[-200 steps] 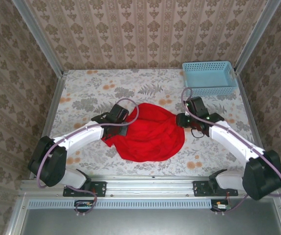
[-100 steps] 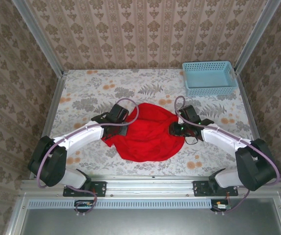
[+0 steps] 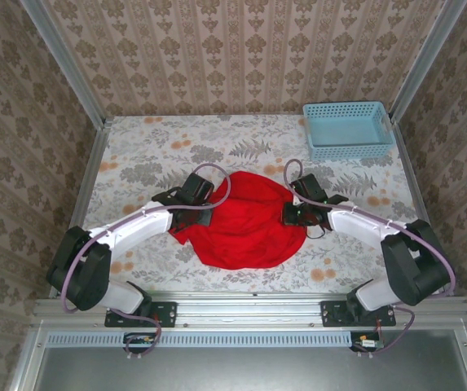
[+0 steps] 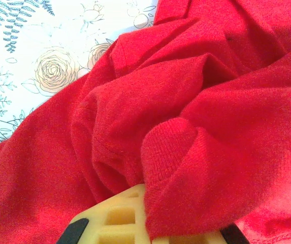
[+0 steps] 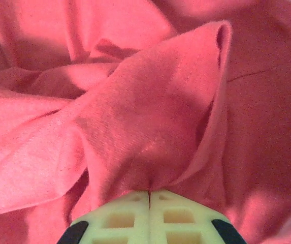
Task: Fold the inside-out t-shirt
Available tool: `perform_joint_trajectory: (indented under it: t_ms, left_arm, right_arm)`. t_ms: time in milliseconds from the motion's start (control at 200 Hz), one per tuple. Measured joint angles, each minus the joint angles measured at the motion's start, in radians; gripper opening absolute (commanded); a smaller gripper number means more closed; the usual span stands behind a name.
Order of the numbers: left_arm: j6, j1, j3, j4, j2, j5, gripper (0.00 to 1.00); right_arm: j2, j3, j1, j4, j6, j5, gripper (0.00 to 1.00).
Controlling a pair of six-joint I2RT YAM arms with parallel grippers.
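The shirt (image 3: 245,228) is pinched by the left gripper (image 4: 146,221) and right gripper (image 5: 149,202); the pinches should be lifted evenly and drawn apart.

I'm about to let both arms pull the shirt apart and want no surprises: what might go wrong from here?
1. The right gripper pinches just a small pucker of the shirt at its fingertips, so the cloth may slip out under a pull.
2. The left gripper is shut on a bunched fold, probably several layers, so a lift may drag up a wad rather than one edge.
3. The shirt lies crumpled, so spreading it may twist it.
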Motion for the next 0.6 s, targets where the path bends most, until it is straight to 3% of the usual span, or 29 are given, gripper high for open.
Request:
perform_joint_trajectory:
  t_ms: [355, 600]
  left_arm:
    - [0.000, 0.000, 0.000, 0.000, 0.005, -0.036, 0.00]
    - [0.000, -0.002, 0.000, 0.000, 0.021, -0.042, 0.00]
  right_arm:
    - [-0.397, 0.000, -0.017, -0.200, -0.022, 0.081, 0.00]
    - [-0.512, 0.005, -0.096, -0.311, -0.027, 0.077, 0.00]
